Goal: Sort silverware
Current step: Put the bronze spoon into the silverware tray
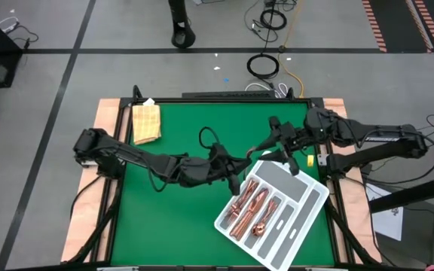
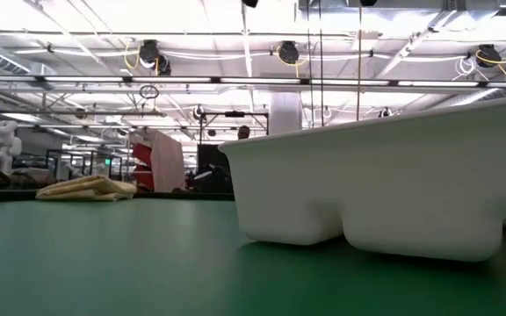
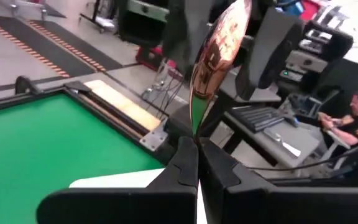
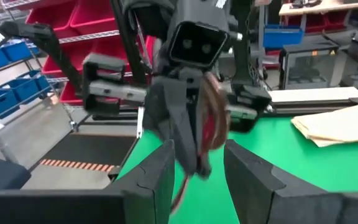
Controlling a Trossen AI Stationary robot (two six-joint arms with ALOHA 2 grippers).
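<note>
- Silverware: one copper spoon stands pinched by its handle in the left tool, whose fingers are shut on it, above the green bench just beside the tray's far edge.
- The right tool faces the left one close by, fingers parted around the spoon.
- The other copper pieces lie in the long compartments of the white tray, on the bench's right side.
- A folded yellow cloth sits at the far left corner.
</note>
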